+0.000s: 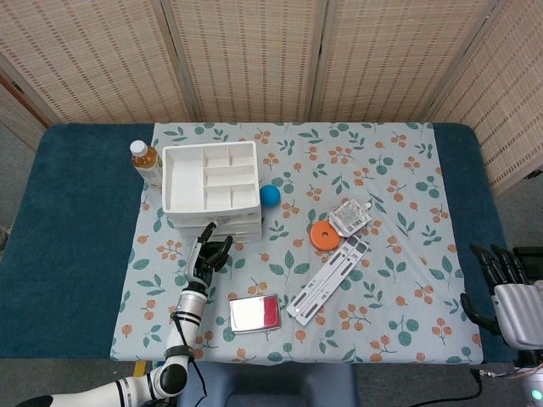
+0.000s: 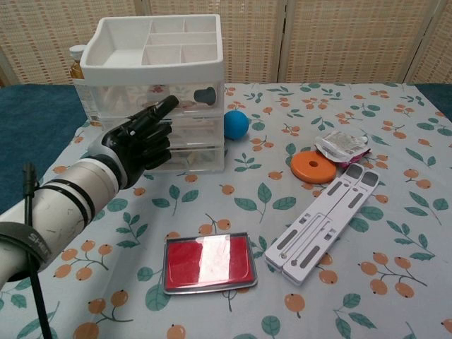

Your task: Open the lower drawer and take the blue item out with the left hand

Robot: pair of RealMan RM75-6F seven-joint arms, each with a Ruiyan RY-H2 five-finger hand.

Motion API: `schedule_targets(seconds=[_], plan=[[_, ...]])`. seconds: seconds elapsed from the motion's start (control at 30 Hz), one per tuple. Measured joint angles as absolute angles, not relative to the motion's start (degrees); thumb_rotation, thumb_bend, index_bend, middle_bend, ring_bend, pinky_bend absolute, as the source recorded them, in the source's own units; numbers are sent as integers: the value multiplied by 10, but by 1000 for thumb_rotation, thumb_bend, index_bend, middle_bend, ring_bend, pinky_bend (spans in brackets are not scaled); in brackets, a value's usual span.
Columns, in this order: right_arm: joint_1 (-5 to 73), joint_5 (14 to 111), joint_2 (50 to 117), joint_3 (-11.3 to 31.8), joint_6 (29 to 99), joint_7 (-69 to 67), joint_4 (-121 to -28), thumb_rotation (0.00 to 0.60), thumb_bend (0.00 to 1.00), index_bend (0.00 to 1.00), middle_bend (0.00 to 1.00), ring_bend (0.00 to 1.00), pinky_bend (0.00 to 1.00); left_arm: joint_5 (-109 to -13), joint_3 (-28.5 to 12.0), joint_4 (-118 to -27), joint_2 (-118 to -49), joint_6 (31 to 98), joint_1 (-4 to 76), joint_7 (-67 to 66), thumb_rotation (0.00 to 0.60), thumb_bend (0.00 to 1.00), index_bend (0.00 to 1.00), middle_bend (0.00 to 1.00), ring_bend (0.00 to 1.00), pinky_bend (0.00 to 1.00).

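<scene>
The white drawer unit (image 1: pixel 210 191) (image 2: pixel 152 92) stands at the back left of the cloth with an open divided tray on top. All its drawers are closed, and what lies in the lower drawer (image 2: pixel 194 158) cannot be made out. My left hand (image 1: pixel 209 254) (image 2: pixel 141 141) hovers just in front of the drawer fronts. One finger points at the top drawer, the others are curled in, and it holds nothing. A blue ball (image 1: pixel 270 196) (image 2: pixel 236 124) lies on the cloth right of the unit. My right hand (image 1: pixel 507 292) rests off the table's right edge with its fingers apart.
A bottle (image 1: pixel 144 159) (image 2: pixel 75 60) stands behind the unit's left side. An orange disc (image 1: pixel 322 235) (image 2: pixel 313 168), a crinkled packet (image 1: pixel 349 216) (image 2: pixel 341 147), a white folding stand (image 1: pixel 329 280) (image 2: pixel 328 220) and a red-lidded case (image 1: pixel 254 313) (image 2: pixel 208 263) lie on the floral cloth.
</scene>
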State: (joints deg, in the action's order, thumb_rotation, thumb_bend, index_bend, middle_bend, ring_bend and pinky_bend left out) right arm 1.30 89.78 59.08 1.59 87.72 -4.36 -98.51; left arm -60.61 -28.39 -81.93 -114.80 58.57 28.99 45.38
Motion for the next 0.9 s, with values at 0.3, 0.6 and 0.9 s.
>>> schedule_targets(seconds=[0.3,0.6,0.9], plan=[[13,898,591,16,877,-42,-986,600,431,0,113,0,24,-612,-279,-824,-1145,587,286,457,600,295,310,977,1000,1000],[14,898,592,16,875,-42,-985,600,431,0,113,0,24,-620,-268,-833,-1140,591,277,462,600,296,335,977,1000,1000],[14,900,592,15,875,-42,-986,600,432,0,113,0,23,-624,-257,-836,-1137,592,268,466,600,296,350,977,1000,1000]])
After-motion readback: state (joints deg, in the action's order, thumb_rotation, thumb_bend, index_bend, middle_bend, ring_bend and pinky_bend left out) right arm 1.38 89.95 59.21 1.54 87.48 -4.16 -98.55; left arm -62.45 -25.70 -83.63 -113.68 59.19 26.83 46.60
